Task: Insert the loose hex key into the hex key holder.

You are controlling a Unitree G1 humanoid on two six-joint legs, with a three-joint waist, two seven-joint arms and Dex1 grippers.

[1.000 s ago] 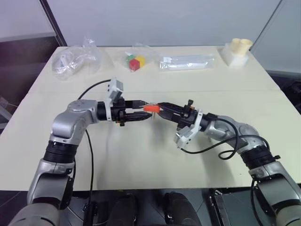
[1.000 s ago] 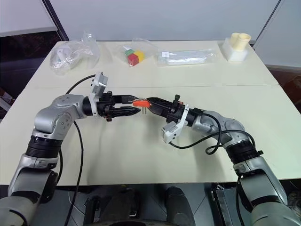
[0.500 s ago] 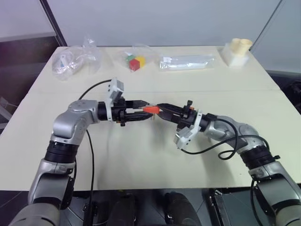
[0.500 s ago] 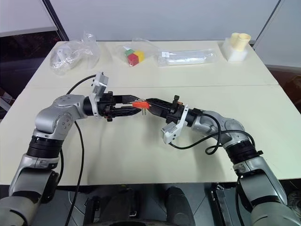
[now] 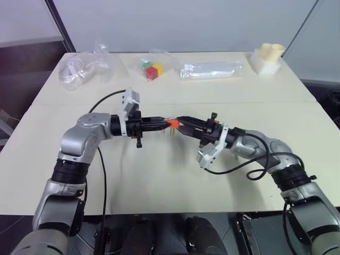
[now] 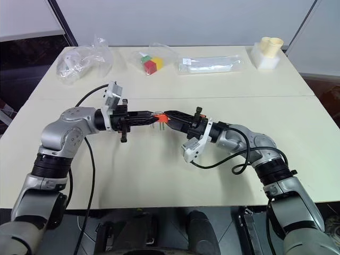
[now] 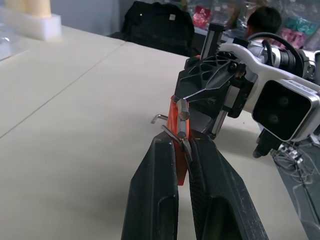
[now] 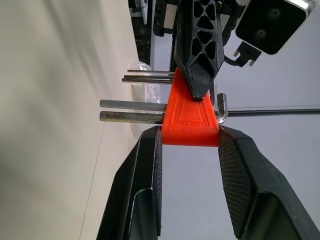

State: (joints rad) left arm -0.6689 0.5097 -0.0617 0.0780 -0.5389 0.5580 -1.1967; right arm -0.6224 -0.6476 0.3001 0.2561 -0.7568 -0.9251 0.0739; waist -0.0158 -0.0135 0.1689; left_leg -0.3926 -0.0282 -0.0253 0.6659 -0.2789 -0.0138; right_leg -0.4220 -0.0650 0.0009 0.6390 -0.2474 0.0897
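Note:
The red-orange hex key holder hangs above the table's middle, and my right gripper is shut on it across its sides. Short grey keys stick out of one face of the holder. From the opposite side, my left gripper meets the holder tip to tip. Its fingers are shut, pinching the holder's end. Both grippers lie level, pointing at each other.
Along the table's far edge lie a crumpled clear bag, a bag of coloured cubes, a long clear packet and a white foam block with cream cylinders. A person's head shows beyond the table.
My left gripper's fingers, spread around the holder's end a second ago, have closed together. Neither arm has moved, and the right gripper's hold is unchanged.

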